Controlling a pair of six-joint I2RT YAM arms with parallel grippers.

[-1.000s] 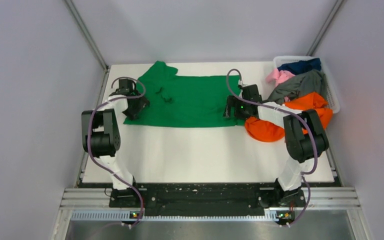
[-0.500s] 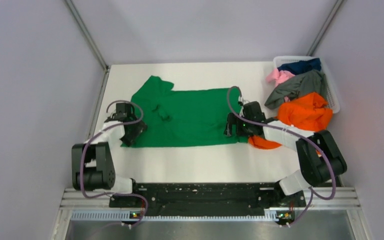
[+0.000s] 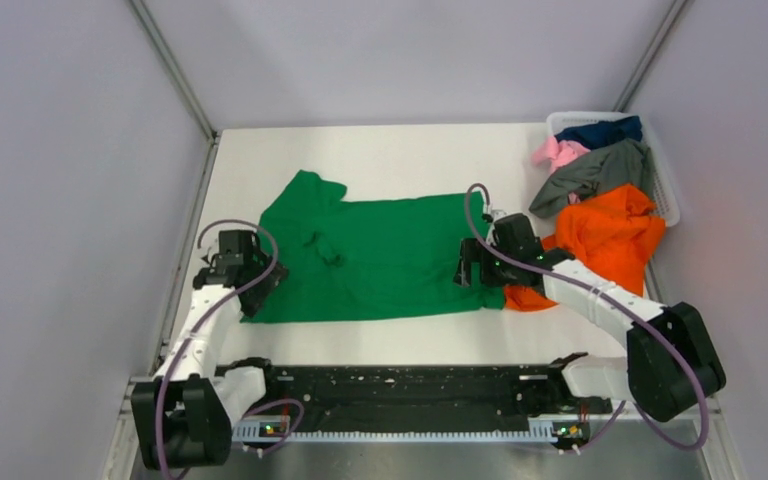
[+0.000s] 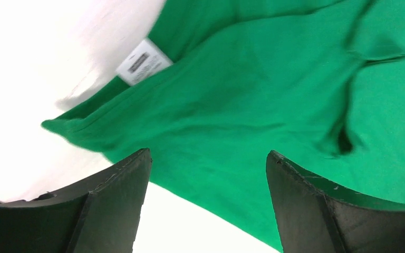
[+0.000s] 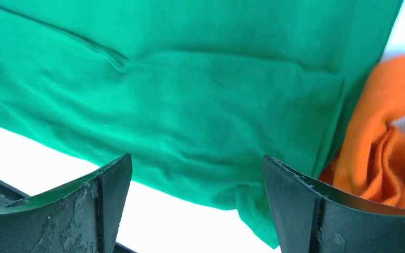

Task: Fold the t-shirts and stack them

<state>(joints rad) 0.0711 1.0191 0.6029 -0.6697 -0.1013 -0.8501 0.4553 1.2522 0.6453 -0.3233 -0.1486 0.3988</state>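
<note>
A bright green t-shirt [image 3: 380, 255] lies spread flat on the white table, sleeve and collar to the left. My left gripper [image 3: 258, 287] is open over its near left corner; in the left wrist view [image 4: 208, 158] the jaws stand wide apart above the green cloth [image 4: 269, 95] and its white label [image 4: 140, 61]. My right gripper [image 3: 476, 277] is open over the near right corner; in the right wrist view [image 5: 198, 156] the green hem [image 5: 190, 79] lies loose between the jaws. An orange t-shirt [image 3: 610, 235] spills from the basket beside it and shows in the right wrist view [image 5: 385, 153].
A white plastic basket [image 3: 672, 205] at the far right holds a grey t-shirt [image 3: 595, 170], a navy blue one [image 3: 600, 130] and a pink one [image 3: 558, 152]. The black rail runs along the table's near edge, close to the green hem.
Both arms have pulled back toward the near edge and the green shirt has slid with them, away from the far edge. The orange shirt has been dragged out a little.
</note>
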